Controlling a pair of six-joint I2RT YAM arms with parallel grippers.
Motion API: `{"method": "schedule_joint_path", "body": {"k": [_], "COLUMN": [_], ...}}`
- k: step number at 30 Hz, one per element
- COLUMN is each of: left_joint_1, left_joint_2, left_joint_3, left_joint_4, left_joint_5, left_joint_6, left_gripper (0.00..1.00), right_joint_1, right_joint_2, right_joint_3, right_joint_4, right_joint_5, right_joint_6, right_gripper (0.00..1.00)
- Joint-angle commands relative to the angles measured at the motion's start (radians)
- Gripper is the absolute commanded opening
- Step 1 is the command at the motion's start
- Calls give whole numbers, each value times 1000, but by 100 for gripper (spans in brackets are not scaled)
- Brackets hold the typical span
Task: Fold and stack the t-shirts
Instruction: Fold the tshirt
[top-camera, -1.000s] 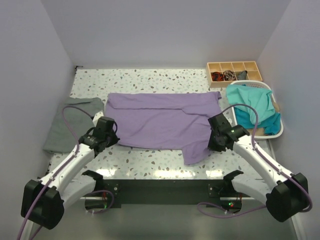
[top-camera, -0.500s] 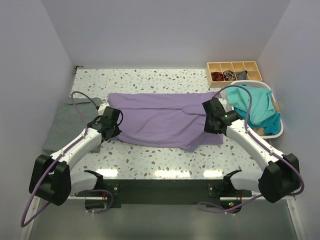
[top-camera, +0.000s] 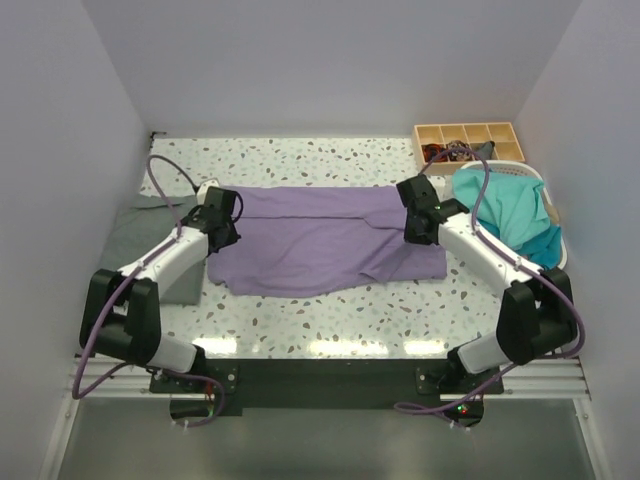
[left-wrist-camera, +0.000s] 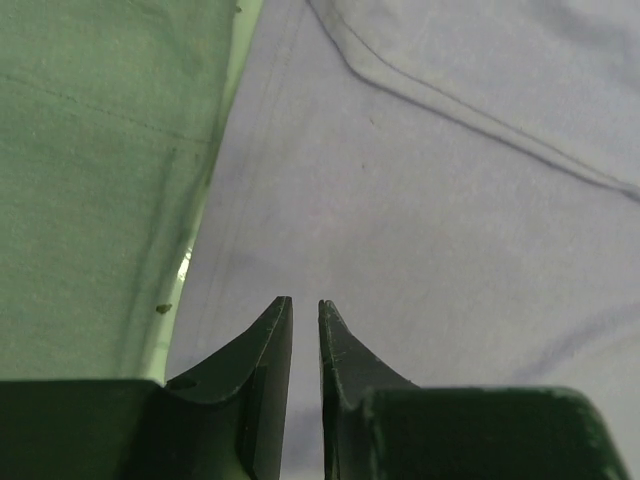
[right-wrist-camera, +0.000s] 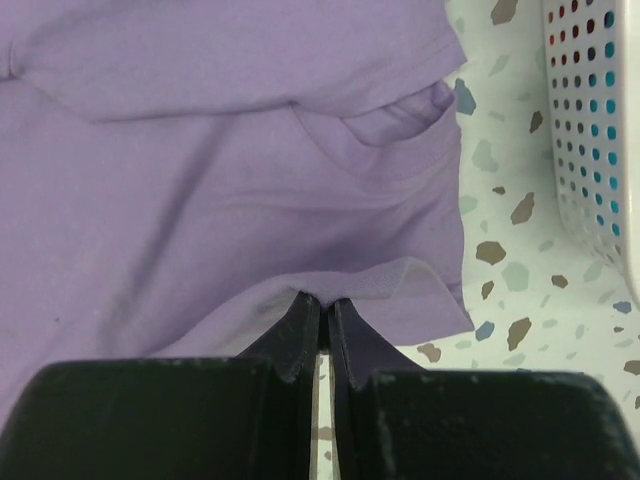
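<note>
The lavender t-shirt (top-camera: 320, 245) lies flat and wide on the middle of the speckled bench (top-camera: 300, 160). The left end effector (top-camera: 222, 218) is down at its left edge and the right end effector (top-camera: 415, 218) at its right edge. Just left of the lavender t-shirt lies a grey t-shirt (top-camera: 135, 235), partly under the left arm. To its right stands a white basket (top-camera: 558, 252) holding teal t-shirts (top-camera: 505, 205). Beyond its far right corner sits a wooden tray (top-camera: 468, 126).

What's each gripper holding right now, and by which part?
Right gripper pinches the lavender t-shirt by a folded-over edge near its corner. Left gripper holds nothing: jaws slightly apart over the cloth.
</note>
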Motion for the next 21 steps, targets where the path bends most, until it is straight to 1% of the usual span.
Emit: {"method": "schedule_joint_path", "body": {"k": [1,4,6,7,8,9,10,12,14,17,18,21], "left_joint_1": [47,51,50,50,39,32,22,-5,-19,-31,-41,-65], "left_joint_2": [37,53,53,50,35,23,8,-35,-86,-166,-190,-293], "left_joint_3": [57,55,49,43,36,13,0,-33,-66,-148,-185,-245], "left_joint_4": [64,83,89,85,78,72,65,25,-12,-47,-61,-109], "left_joint_5": [26,69,146,170,202,209,212,216,230,250,244,219], "left_joint_6": [49,66,88,91,91,89,88,62,31,-50,-99,-179], "left_gripper": [21,21,25,40,47,51,60,70,72,69,68,68], "right_joint_1": [-33,-54,-54,-56,-56,-54,-56,-56,-54,-54,-56,-56], "right_joint_2": [34,67,80,82,82,77,74,61,51,27,22,5], "right_joint_3": [76,98,113,116,115,113,109,103,95,80,78,73], "right_joint_4": [55,64,63,63,63,63,64,58,57,55,55,51], "right_joint_5": [46,37,31,20,17,12,8,-5,-17,-19,-19,-17], "right_joint_6": [-30,-40,-44,-49,-49,-49,-49,-44,-40,-38,-38,-43], "right_gripper": [0,0,0,0,0,0,0,0,0,0,0,0]}}
